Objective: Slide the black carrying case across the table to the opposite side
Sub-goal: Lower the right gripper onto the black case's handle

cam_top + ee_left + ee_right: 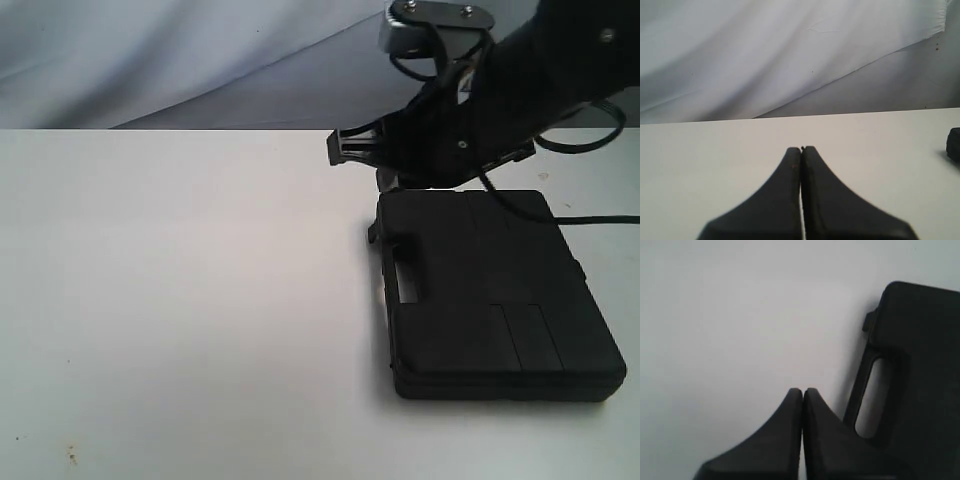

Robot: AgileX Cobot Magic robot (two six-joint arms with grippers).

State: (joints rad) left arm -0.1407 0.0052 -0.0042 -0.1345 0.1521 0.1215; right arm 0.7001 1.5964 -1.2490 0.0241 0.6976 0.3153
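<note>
A black case [490, 290] lies flat on the right part of a wide white counter [180, 300]. Its handle [858, 390] faces the bare left half. The case is shut and sits square to the near edge.

The right arm reaches in from the upper right, over the far edge of the case. In its wrist view, the right tool [802, 390] has its 2 fingers pressed together, holding nothing. Its tips hang over bare counter just beside the handle. The tool touches neither the case nor the counter.

The left tool [801, 148] shows only in its own wrist view. It is also closed and empty, well above bare counter, with an edge of the case at the far side of that picture. Grey cloth hangs behind the counter.

We judge the task to be at its start: the case rests on the right, with the whole left side yet to cross. The right tool looks to be lining up at the handle. The next move calls for firm contact, perhaps by hooking the handle. A steady, level pull leftward should keep the case from turning.
</note>
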